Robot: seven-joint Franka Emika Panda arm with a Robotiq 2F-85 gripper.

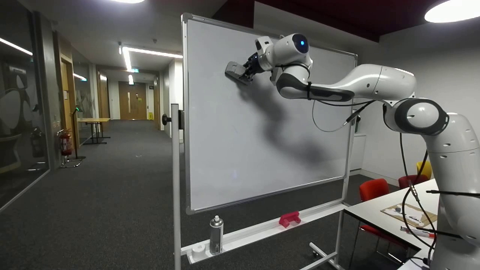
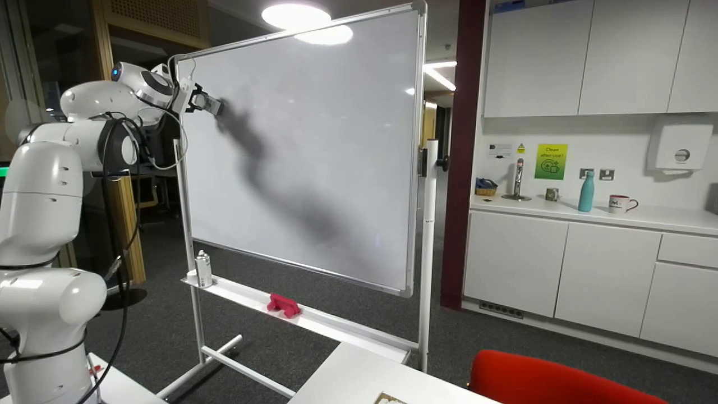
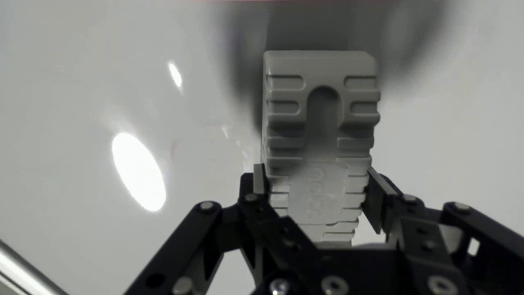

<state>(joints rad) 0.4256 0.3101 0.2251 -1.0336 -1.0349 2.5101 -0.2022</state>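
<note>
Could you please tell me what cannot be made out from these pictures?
- Gray eraser, side facing the whiteboard: hidden by its own body, wrist view.
- Gray eraser, near end: partly covered by the pincer, wrist view.
- Spray can, label: too small to read in an exterior view.
- Red chair: cut off by the bottom edge in an exterior view.

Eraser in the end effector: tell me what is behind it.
Behind the eraser is the whiteboard, with dark shadow above it in the wrist view. The patch the eraser covers is hidden, so any marks there cannot be seen.
</note>
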